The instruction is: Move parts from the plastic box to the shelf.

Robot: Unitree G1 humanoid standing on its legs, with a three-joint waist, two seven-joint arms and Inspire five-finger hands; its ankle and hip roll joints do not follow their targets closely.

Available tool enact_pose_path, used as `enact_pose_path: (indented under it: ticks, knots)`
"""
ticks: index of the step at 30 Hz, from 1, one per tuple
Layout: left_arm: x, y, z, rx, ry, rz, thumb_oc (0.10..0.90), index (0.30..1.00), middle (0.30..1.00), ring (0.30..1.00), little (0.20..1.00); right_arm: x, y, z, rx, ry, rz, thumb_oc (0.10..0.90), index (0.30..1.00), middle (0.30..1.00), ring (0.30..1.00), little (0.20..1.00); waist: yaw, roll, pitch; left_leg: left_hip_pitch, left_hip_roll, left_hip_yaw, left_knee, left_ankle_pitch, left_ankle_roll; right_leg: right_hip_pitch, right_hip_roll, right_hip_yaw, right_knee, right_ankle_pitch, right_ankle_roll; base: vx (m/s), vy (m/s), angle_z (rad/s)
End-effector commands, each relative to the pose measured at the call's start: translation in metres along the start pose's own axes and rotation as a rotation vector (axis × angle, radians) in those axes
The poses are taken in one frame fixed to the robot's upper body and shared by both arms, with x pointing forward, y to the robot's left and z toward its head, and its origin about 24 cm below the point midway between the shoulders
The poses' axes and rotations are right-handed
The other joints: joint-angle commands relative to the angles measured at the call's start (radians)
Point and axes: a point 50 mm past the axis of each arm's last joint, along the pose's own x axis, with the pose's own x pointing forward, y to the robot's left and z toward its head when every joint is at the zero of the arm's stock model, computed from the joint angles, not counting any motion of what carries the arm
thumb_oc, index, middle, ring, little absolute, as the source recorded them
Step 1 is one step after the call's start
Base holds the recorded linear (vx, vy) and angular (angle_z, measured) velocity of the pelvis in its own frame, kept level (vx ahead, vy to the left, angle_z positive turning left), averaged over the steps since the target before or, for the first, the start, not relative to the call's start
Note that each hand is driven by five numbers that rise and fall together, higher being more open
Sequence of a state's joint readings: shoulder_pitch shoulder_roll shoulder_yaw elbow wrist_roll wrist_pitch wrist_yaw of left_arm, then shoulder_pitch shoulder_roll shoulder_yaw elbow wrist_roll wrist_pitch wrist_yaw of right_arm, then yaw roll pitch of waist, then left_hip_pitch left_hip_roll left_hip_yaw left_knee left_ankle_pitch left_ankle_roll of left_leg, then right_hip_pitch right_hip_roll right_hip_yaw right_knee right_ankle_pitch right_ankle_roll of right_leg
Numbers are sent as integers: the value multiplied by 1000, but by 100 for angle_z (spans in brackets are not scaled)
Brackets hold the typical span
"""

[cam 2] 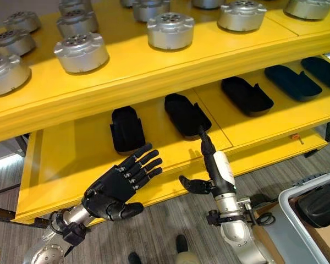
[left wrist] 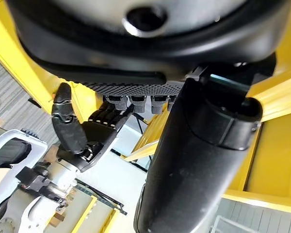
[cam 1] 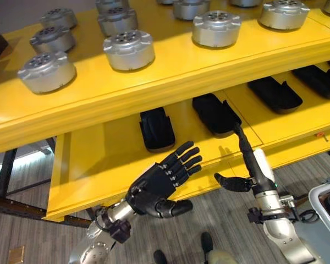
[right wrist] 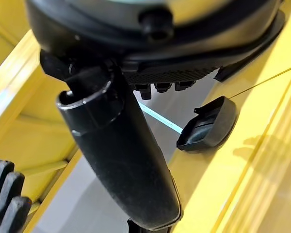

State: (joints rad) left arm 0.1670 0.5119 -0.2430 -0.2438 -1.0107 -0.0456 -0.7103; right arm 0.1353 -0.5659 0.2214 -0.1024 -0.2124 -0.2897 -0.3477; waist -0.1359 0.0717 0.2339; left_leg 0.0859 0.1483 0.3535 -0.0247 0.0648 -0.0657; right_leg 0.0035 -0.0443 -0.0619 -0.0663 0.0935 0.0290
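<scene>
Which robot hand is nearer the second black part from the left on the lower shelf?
Right. The right robot hand reaches up to the second black part; the left robot hand hangs lower, open, further left.

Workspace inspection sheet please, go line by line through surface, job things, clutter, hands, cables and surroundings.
Surface: yellow shelf, two levels.
Job's things: black parts in a row on the lower level; another dark part in the plastic box at the robot's right.
Clutter: silver round housings on the upper level.
Hands: left hand open, holding nothing; right hand open, fingertips at a black part.
Cables: black cable looped at the right wrist.
Surroundings: grey floor.
</scene>
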Motion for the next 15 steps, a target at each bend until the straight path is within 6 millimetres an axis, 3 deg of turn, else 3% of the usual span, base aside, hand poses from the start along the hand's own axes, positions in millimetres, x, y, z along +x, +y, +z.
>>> enact_pose_path:
  ticks: [1, 3, 6, 8, 9, 10, 11, 13, 15]
  knots:
    - [16, -10, 25, 84, -149, -147, 900, 1000, 1000, 1000, 1000, 27, -23, 40, 63, -289, -114, 900, 1000, 1000, 1000, 1000, 14, -51, -40, -68, 8, -151, 214, -43, -19, 53, -12, -5, 33, -106, 7, 18, -76, -33]
    - [13, -12, 24, 72, -143, -156, 900, 1000, 1000, 1000, 1000, 25, -25, 37, 67, -278, -126, 900, 1000, 1000, 1000, 1000, 21, -55, -40, -90, -63, -185, 264, -107, 12, 52, -9, 32, 32, -101, 10, 35, -14, -54]
    - [14, -11, 24, 83, -134, -139, 900, 1000, 1000, 1000, 1000, 21, -23, 39, 91, -282, -113, 900, 1000, 1000, 1000, 1000, 37, -53, -42, -108, -226, -304, 215, -188, 82, 39, 32, 145, 37, -80, 26, 48, 41, -115]
    - [14, -16, 21, 74, -103, -191, 900, 1000, 1000, 1000, 1000, 19, -24, 36, 74, -252, -158, 900, 1000, 1000, 1000, 1000, 31, -45, -48, -61, -249, -378, 92, -158, 105, 14, 64, 219, 58, -78, 42, -8, 121, -230]
    - [12, -15, 22, 65, -105, -194, 900, 1000, 1000, 1000, 1000, 13, -25, 34, 68, -245, -164, 900, 1000, 1000, 1000, 1000, 19, -47, -55, -44, -243, -372, 54, -148, 113, 6, 73, 219, 78, -87, 46, -33, 91, -223]
    - [11, -14, 23, 81, -109, -184, 900, 1000, 1000, 1000, 1000, 10, -25, 33, 66, -250, -155, 900, 1000, 1000, 1000, 1000, 17, -50, -56, -34, -237, -354, 36, -142, 115, -2, 74, 191, 99, -98, 49, -72, 43, -121]
    - [10, -12, 25, 102, -130, -153, 900, 1000, 1000, 1000, 1000, 9, -22, 35, 72, -269, -130, 900, 1000, 1000, 1000, 1000, 25, -54, -50, -25, -220, -300, 28, -140, 111, -28, 58, 96, 154, -113, 57, -90, 7, -74]
    - [7, -11, 27, 135, -152, -121, 900, 1000, 1000, 1000, 1000, 14, -20, 39, 96, -298, -115, 900, 1000, 1000, 1000, 1000, 44, -58, -33, -15, -191, -206, 29, -145, 112, -61, 20, -26, 221, -131, 73, -104, -44, -175]
    - [6, -11, 27, 156, -143, -118, 900, 1000, 1000, 1000, 1000, 17, -20, 41, 99, -308, -136, 900, 1000, 1000, 1000, 1000, 58, -61, -22, -11, -172, -156, 32, -147, 115, -69, -23, -75, 244, -135, 85, -80, -99, -259]
